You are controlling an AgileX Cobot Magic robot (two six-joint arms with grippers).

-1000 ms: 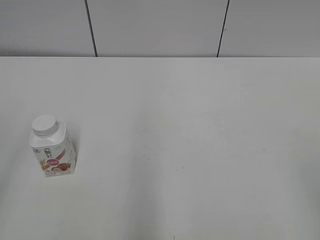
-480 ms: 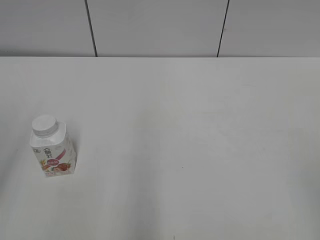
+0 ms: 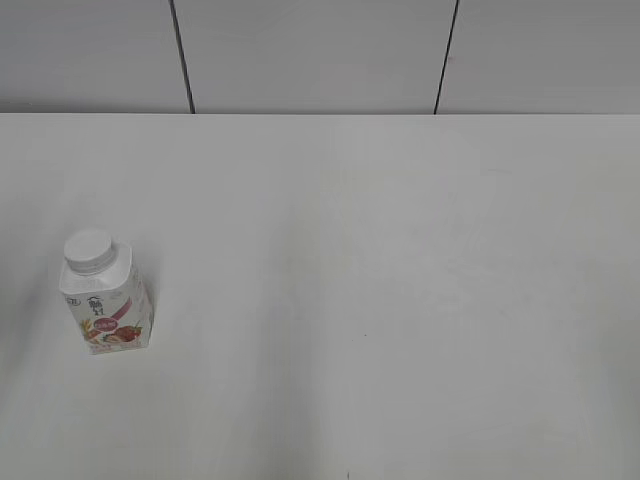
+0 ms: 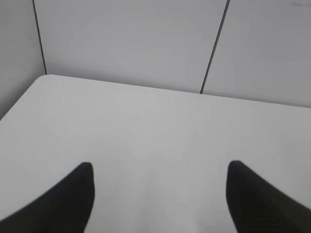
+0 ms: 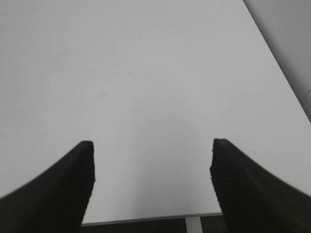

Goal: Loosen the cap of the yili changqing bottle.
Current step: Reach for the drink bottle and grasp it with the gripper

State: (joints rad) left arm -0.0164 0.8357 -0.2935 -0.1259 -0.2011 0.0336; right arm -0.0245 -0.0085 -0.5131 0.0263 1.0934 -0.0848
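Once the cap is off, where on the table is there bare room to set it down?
Nearly all of the table is bare: everything from the bottle across to the right edge, and back to the wall panels. The only occupied spot is front left, where the bottle stands upright with its cap on. Both wrist views show only bare tabletop.

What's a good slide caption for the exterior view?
Capped yili changqing bottle stands upright at the white table's left side.

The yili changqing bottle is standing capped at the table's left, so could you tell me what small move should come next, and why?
Probably bring the open left gripper toward the bottle: it stands upright, untouched, cap on, and neither wrist view shows it.
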